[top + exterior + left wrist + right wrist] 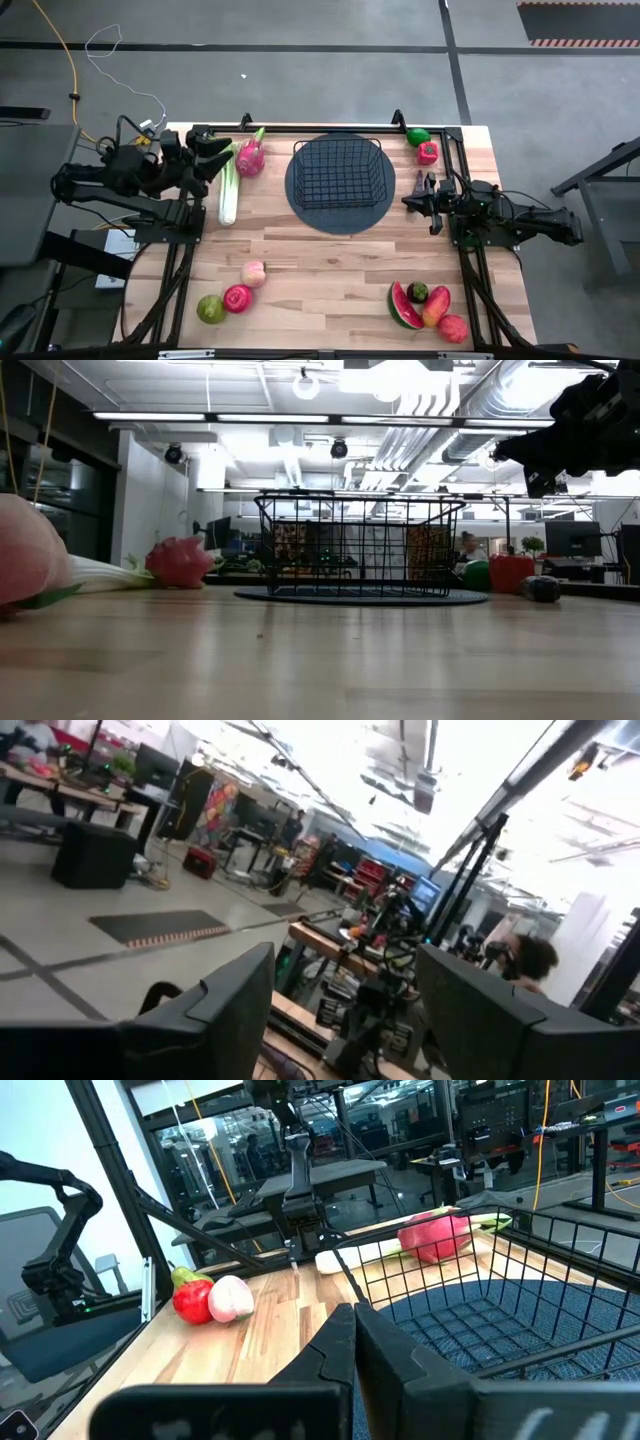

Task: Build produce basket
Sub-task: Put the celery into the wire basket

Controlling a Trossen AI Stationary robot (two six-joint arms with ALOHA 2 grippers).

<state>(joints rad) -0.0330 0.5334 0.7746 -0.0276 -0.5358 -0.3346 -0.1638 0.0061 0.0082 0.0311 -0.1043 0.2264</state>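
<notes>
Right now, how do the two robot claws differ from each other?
The left gripper has its fingers spread apart, while the right gripper has them pressed together. The left gripper is raised by the dragon fruit and leafy stalk; the right gripper waits beside the basket, on its other side. The left one's camera looks out into the room, the right one's at the basket. Neither holds anything, and both are dark two-finger claws.

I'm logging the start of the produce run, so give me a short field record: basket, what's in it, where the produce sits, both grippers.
basket: basket on a dark round mat, far centre of table
contents: nothing inside
produce, left: leafy stalk and dragon fruit beside the basket
produce, near edge: two loose groups
left gripper: left gripper open, raised by the dragon fruit, holding nothing
right gripper: right gripper shut, empty, right of basket
</notes>
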